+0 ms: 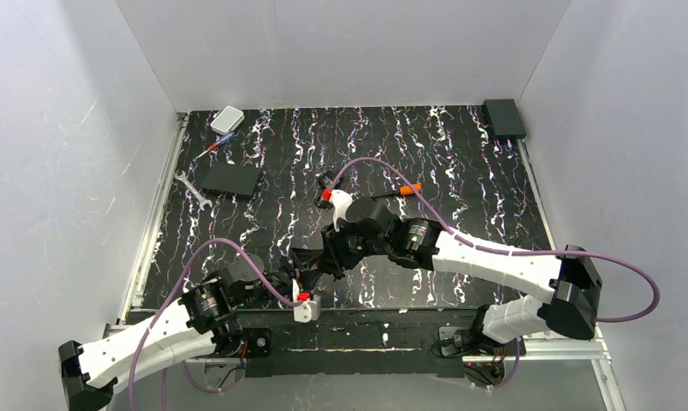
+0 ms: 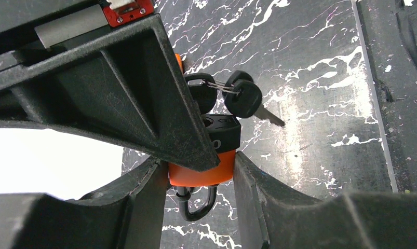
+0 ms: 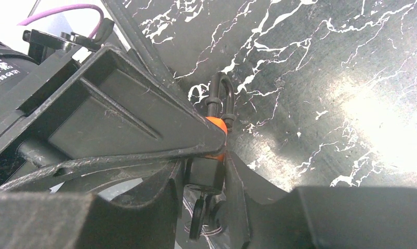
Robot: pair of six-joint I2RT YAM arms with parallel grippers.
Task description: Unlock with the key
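Over the table (image 2: 310,62), the left end effector (image 2: 198,179) clamps the orange padlock (image 2: 216,167) by its body. The right end effector (image 3: 205,171) is closed on the padlock's black base. The key (image 2: 247,101) hangs on a ring just beside that base, outside both grips.

Padlock (image 2: 201,170) at front-centre of table (image 1: 460,154).
Key (image 2: 245,98) just beside it; wrench (image 1: 190,188) left of flat box (image 1: 229,178), far-left.

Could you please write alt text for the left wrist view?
A small orange padlock with a black end is clamped between the left tool's fingers above a black marbled table. Two black-headed keys on a wire ring lie beside it, partly behind the right tool's finger.
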